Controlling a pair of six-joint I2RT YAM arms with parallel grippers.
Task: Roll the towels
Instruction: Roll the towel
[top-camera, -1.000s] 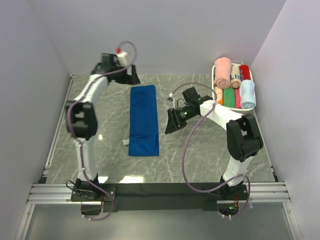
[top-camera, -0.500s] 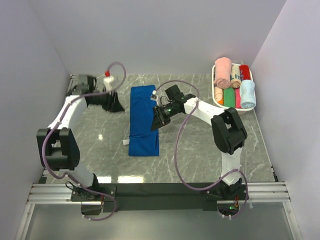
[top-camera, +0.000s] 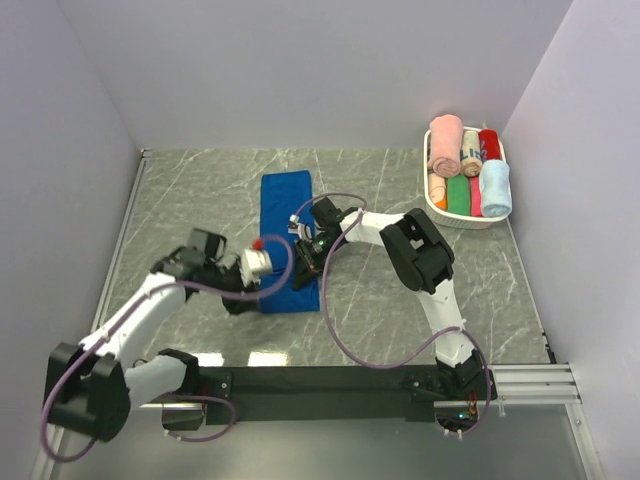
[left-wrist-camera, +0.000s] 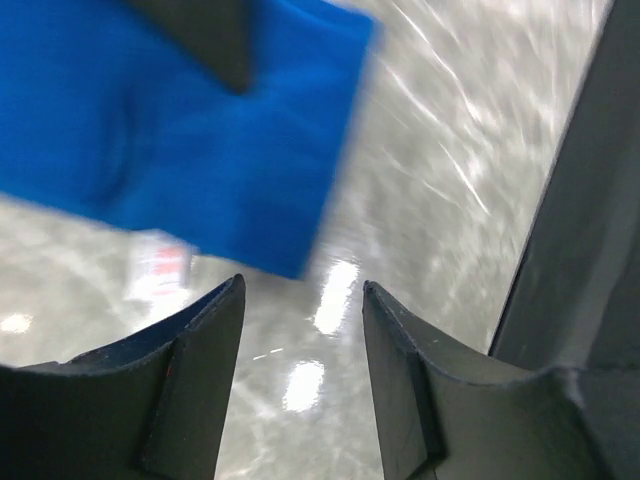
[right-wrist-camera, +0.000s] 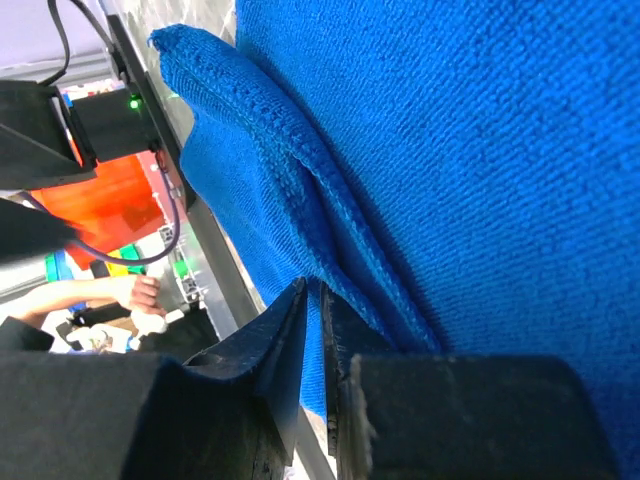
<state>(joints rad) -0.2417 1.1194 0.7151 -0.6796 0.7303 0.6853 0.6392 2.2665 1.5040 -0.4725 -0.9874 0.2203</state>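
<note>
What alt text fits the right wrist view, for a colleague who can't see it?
A royal blue towel fills the middle and right of the frame, with a raised fold running along its edge. At the bottom, the dark right gripper is almost shut, seemingly pinching that fold.

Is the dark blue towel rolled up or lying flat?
Flat, not rolled: the dark blue towel lies as one long strip; the right wrist view shows stacked layers at its edge.
</note>
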